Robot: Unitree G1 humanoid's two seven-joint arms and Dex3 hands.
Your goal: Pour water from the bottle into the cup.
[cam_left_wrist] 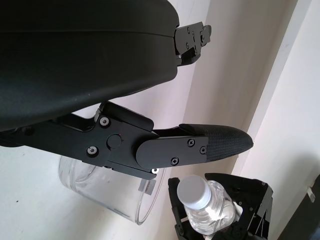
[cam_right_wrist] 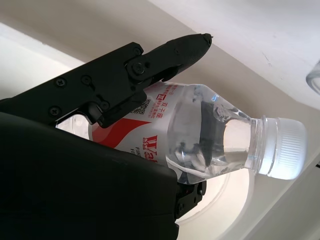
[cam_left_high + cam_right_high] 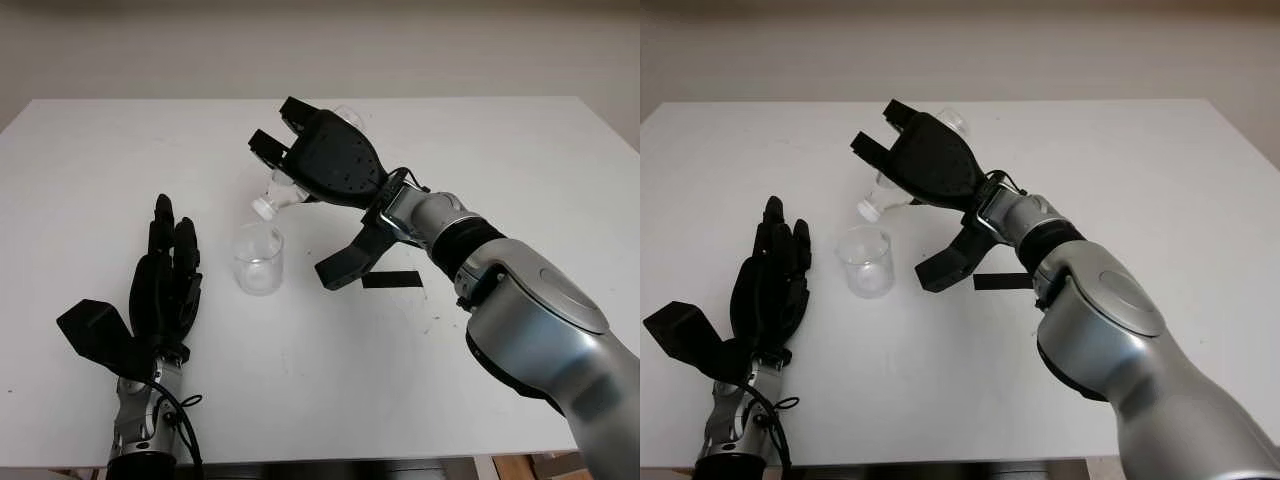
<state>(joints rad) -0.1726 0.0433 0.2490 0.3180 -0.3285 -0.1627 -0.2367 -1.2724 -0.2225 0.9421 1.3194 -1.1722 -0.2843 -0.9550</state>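
Two hands are being shown over a white table (image 3: 520, 160). At the near left, the left hand (image 3: 165, 285) is being kept open, nothing held, just left of the cup (image 3: 258, 258). A clear cup is being left upright near the table's middle. Above and just right of it, the bottle (image 2: 210, 132) is being grasped by the right hand (image 3: 330, 160), tilted with its white cap (image 3: 263, 208) on and lowered toward the cup. A black strip (image 3: 392, 279) is being left on the table further right.
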